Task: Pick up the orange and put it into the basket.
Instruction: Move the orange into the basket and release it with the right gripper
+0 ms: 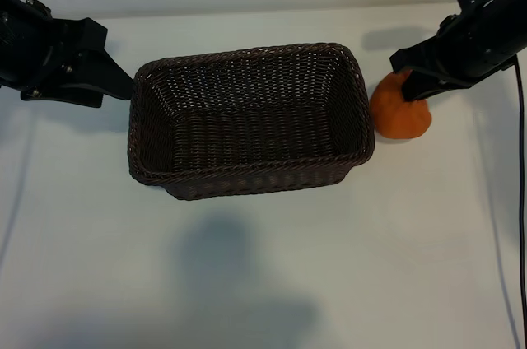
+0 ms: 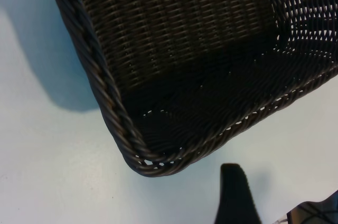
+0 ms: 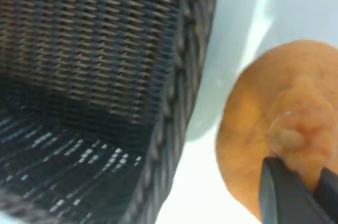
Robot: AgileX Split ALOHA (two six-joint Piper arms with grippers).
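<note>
A: Going left to right in the exterior view, what do we count?

B: We count two arms, one basket and one orange. At the upper left edge of the frame sits the left gripper [image 1: 123, 86], just beside the basket's left rim. Its fingers are spread apart and hold nothing; in the left wrist view we see one dark fingertip [image 2: 235, 195] over the white tabletop [image 1: 263, 267], just off the basket's corner.

A: And the middle?

B: One basket [image 1: 247, 123], dark brown wicker, rectangular with rounded corners, resting on the tabletop in the centre of the frame. We see nothing lying inside it.

A: Then the right side?

B: One orange [image 1: 395, 118], at the right of the frame, just beside the basket's right wall and outside it. The right gripper [image 1: 409, 84] comes in from the upper right and is on the fruit's top. In the right wrist view we see its fingers [image 3: 282, 192] pinched nearly together on the knobbly raised top of the orange [image 3: 264, 123], gripping it there.

A: Is the orange off the tabletop?

B: We cannot tell.
</note>
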